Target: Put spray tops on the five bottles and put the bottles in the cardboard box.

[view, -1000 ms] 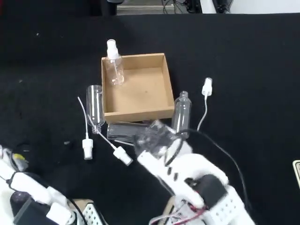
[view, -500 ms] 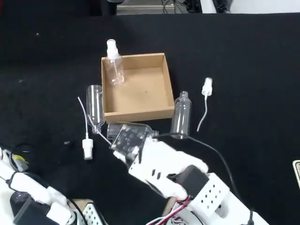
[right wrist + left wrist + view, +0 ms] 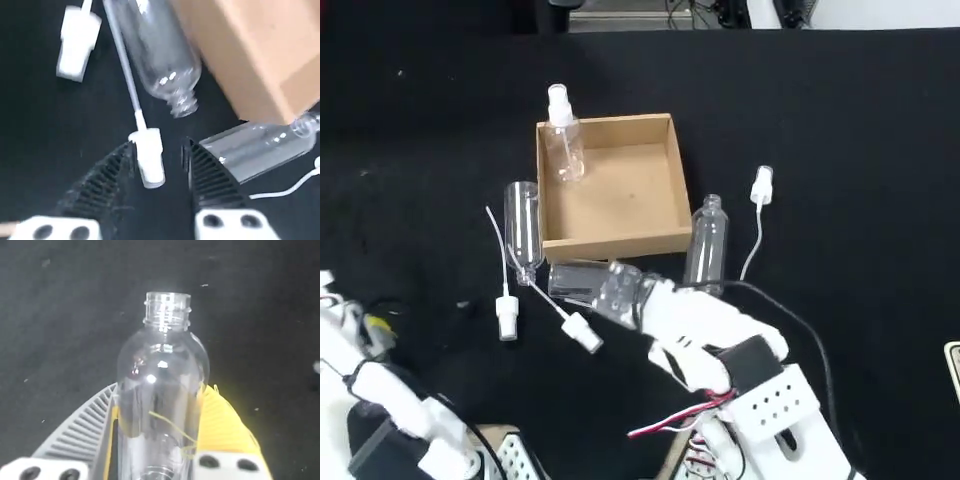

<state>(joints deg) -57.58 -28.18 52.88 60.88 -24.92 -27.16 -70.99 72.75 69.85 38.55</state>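
**Right fingers (image 3: 210,175) spread around a spray top (image 3: 149,156); left fingers (image 3: 222,415) clamped on a capless bottle (image 3: 162,385)**

The spray top lies on the desk (image 3: 40,125) between the right fingers, tube pointing away from them, not pinched yet. The capless bottle sits between the left fingers, open neck sticking out past them. Beyond the right fingers are a lying bottle (image 3: 160,55) and the cardboard box (image 3: 260,55). Step looks like grabbing a top to cap the held bottle. Next: close on the top, lift, line its tube up with the neck. No readable print or labels.

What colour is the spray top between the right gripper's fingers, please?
White; the spray top shows best in the right wrist view.
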